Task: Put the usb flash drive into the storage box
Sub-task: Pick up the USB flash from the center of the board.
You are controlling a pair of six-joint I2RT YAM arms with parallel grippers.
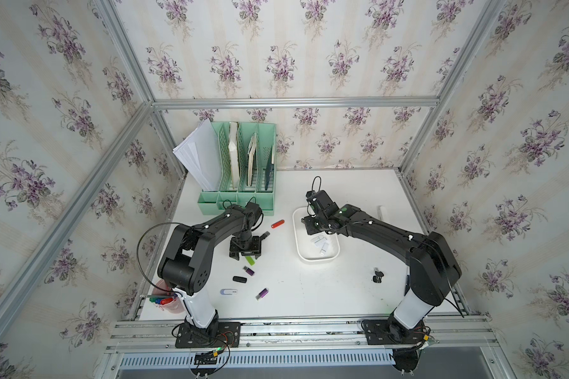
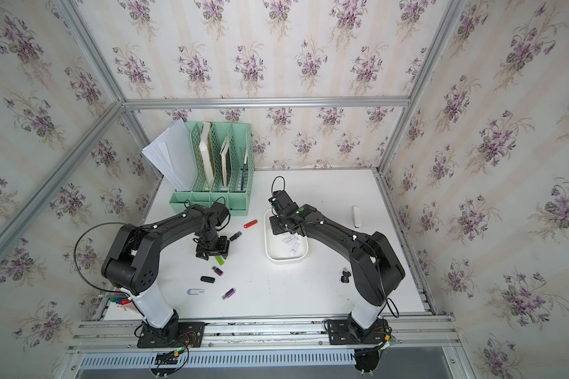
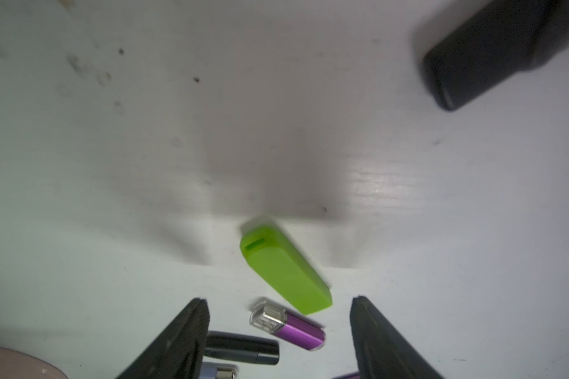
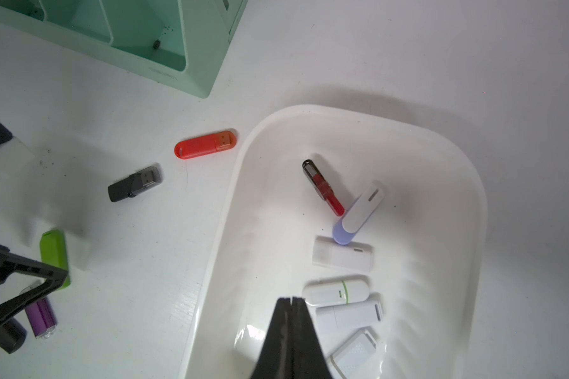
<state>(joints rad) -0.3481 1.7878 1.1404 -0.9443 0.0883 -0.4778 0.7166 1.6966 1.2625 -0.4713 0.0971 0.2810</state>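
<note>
Now, left gripper (image 3: 280, 300): its two fingers are apart, and nothing is between them.
Green usb flash drive (image 3: 284, 269): it lies flat on the white table (image 3: 79, 197), just below this gripper and in line with the gap between the fingers. It sits slanted to them.
Right gripper (image 4: 291, 302): its fingers are pressed together and hold nothing. It hangs over the storage box (image 1: 317, 259).
Storage box: it is well apart from the left gripper, off to its right side. Other drives (image 4: 342, 254) lie in it.
How the drive feels, I think: light, hard and smooth, so it can slip or skid away. It should not bend.
Where to hold: on the two long sides, near the middle, not on the ends. The gripper likely has to turn a bit so its fingers line up with those sides.
Watch out: a purple drive (image 3: 289, 328) lies just beside the green one, near the fingertips. A black drive (image 3: 243, 349) is next to one finger. A finger may bump them.
Job so far: the green drive is not yet in the box.
</note>
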